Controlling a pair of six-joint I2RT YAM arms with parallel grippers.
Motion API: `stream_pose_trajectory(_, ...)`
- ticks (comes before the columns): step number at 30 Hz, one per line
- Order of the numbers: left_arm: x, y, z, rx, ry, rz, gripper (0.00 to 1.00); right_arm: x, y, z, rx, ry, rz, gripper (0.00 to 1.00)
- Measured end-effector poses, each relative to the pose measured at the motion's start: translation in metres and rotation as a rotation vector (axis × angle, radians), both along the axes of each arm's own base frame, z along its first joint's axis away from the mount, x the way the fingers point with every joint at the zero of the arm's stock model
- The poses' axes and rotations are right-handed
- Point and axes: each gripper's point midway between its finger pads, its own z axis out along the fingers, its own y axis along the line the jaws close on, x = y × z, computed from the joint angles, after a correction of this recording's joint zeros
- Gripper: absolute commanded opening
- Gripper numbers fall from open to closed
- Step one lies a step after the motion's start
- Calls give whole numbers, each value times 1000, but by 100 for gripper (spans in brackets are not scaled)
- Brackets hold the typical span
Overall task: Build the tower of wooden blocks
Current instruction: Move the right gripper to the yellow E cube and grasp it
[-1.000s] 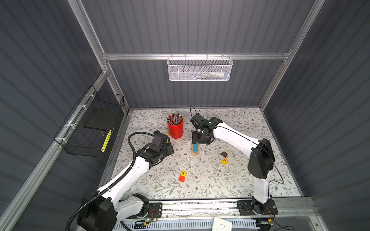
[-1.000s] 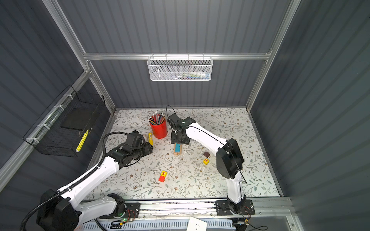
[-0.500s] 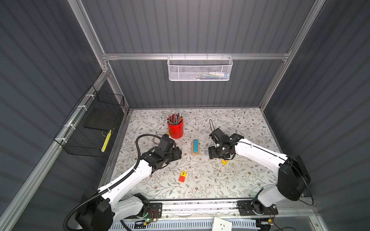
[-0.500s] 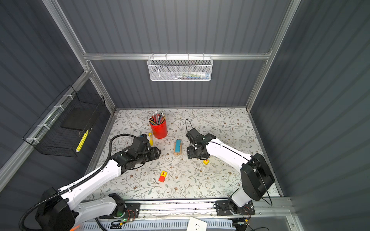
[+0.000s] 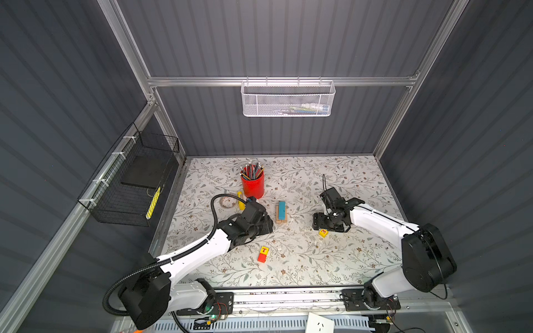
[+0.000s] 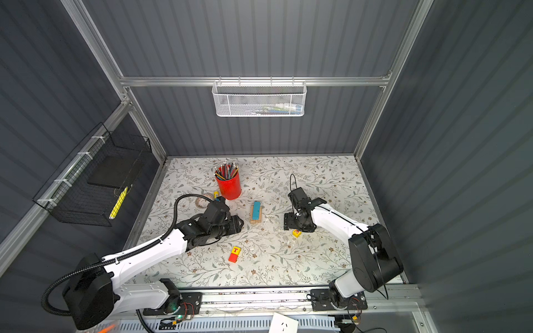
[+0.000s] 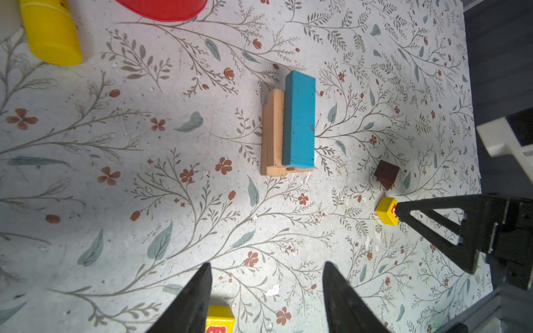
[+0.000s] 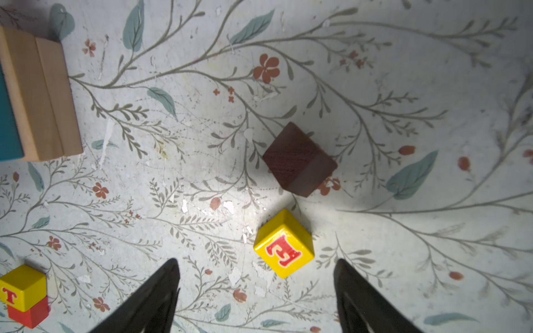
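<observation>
My right gripper (image 8: 256, 261) hangs spread wide and empty, with the yellow E cube (image 8: 284, 243) just ahead of its tips, right of the stack and nearer. That cube sits cornerwise to my jaws, so closing now would likely catch two corners and spin it, or shove it into the dark brown roof piece (image 8: 298, 160) just beyond. My left gripper (image 7: 266, 263) is parted too, holding nothing, close by the yellow T cube (image 7: 219, 315), which touches the red cube (image 8: 27, 312) at the near side. The blue plank (image 7: 299, 121) lies on the tan planks (image 7: 272, 132) mid-table; a cube set down hard near its edge could tilt it
</observation>
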Motion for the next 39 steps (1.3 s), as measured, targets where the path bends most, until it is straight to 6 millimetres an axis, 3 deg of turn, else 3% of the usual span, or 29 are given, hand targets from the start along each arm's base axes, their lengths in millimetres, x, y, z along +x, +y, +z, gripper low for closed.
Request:
stream_pose_trajectory(9, 4, 2, -6, 36, -2, 18, 63, 3, 4, -26, -11, 37, 39, 82)
stream_pose_trajectory(23, 9, 14, -6, 89, -23, 61, 64, -30, 18, -35, -70, 88, 139, 71)
stream_pose_trajectory(39, 10, 17, -6, 107, -26, 71, 65, -13, 10, -33, -146, 85, 24, 50)
